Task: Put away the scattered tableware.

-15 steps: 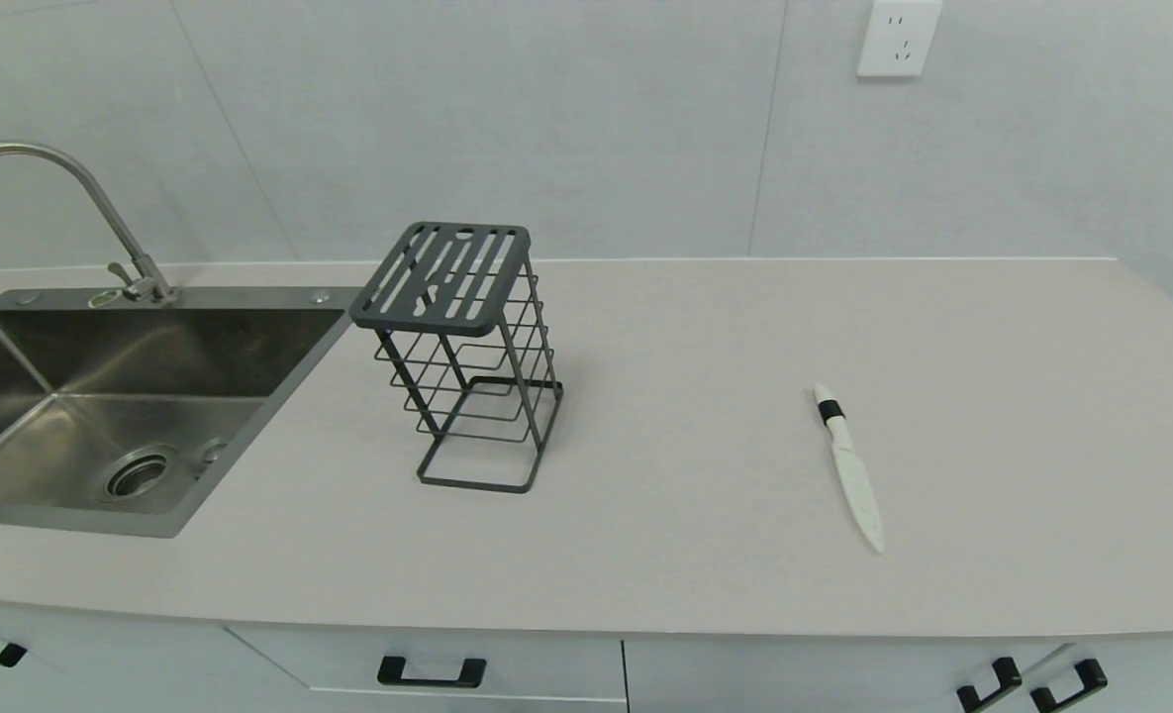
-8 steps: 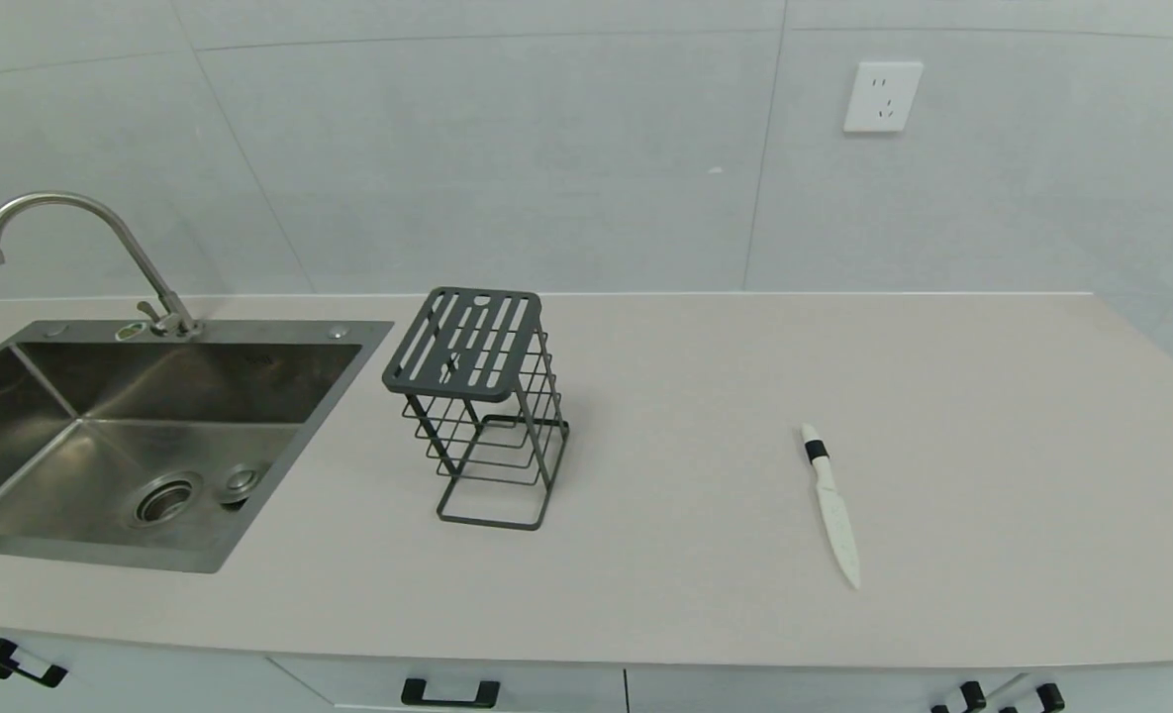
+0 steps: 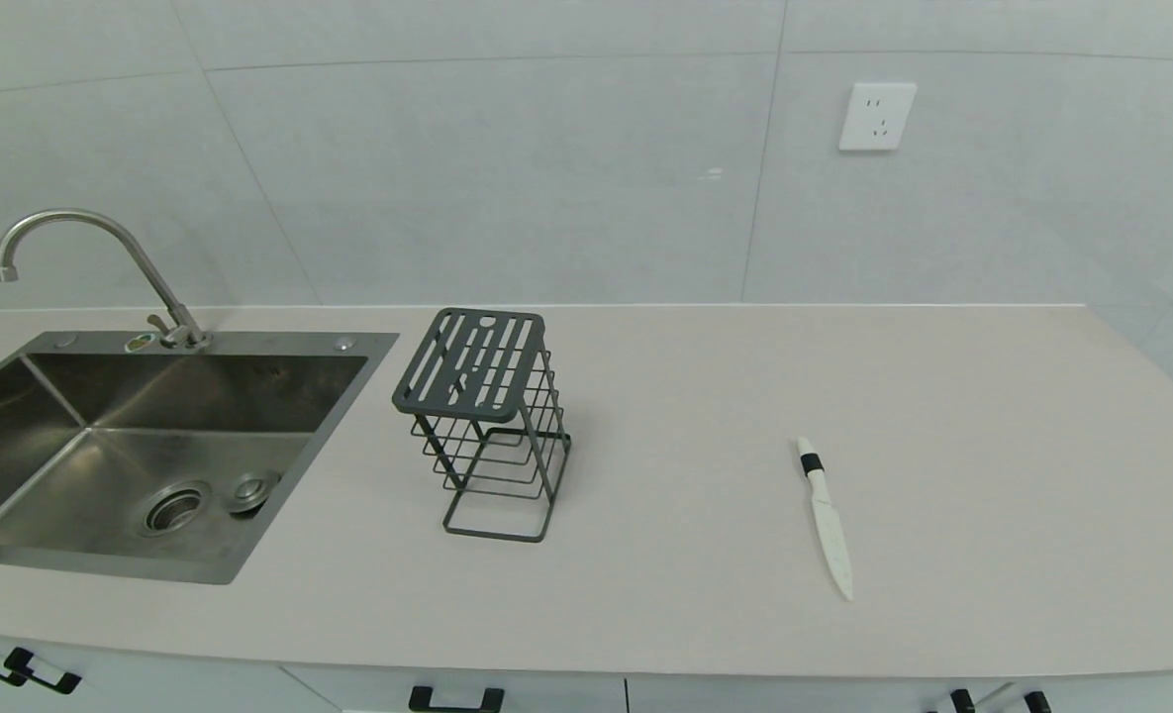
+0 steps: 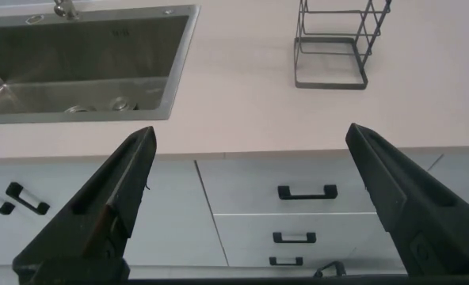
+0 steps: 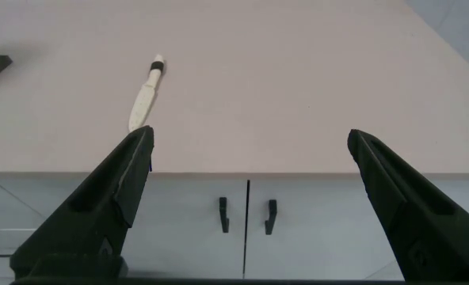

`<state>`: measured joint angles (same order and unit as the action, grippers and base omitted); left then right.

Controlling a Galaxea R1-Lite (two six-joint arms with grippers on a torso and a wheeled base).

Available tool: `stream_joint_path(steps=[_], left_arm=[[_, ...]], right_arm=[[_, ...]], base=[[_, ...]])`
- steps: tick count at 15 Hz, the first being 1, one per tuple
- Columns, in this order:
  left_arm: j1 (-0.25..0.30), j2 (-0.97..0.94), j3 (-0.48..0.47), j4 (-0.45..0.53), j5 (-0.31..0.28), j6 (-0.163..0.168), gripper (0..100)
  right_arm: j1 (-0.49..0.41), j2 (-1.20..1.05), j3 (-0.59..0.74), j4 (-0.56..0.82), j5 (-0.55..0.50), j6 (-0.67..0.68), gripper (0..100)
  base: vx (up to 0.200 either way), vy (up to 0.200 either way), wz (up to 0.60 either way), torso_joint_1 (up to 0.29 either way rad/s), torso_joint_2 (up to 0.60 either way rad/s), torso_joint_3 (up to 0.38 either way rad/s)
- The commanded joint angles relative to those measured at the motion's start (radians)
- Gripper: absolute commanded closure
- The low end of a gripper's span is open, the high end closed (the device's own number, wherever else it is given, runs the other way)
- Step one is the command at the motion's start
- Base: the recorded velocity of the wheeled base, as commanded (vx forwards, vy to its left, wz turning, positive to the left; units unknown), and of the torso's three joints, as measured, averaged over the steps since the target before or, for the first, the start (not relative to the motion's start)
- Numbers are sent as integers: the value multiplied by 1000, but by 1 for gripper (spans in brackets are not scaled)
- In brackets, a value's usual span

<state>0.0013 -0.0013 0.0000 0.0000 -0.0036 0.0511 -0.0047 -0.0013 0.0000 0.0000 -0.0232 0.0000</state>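
Observation:
A white knife with a black band on its handle lies flat on the pale countertop, right of centre; the same knife shows in the right wrist view, blade toward the counter's front edge. A dark wire rack with a slotted top stands upright beside the sink; its base appears in the left wrist view. My left gripper is open in front of the cabinet drawers, above counter height. My right gripper is open too, off the counter's front edge, nearer to me than the knife. Neither holds anything.
A steel sink with a curved tap is set into the counter at the left. White drawers with black handles run below the counter's front edge. A wall socket sits on the tiled wall behind.
The whole head picture has shifted: the camera has drawn back and tilted up, so more wall shows. The knife and the rack have kept their places on the counter.

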Motion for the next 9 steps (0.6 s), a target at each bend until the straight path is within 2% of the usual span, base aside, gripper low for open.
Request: stream_joint_path(steps=[1, 4, 9], left_arm=[[0, 1, 0, 0, -1, 1, 0], [0, 1, 0, 0, 1, 0, 0], [0, 1, 0, 0, -1, -10, 0]], right_arm=[[0, 1, 0, 0, 0, 0, 0], [0, 1, 0, 0, 0, 0, 0], [0, 1, 0, 0, 0, 0, 0]], base=[[0, 0, 0, 0, 0, 0], [0, 0, 0, 65, -3, 76], [0, 0, 0, 269, -19, 235]])
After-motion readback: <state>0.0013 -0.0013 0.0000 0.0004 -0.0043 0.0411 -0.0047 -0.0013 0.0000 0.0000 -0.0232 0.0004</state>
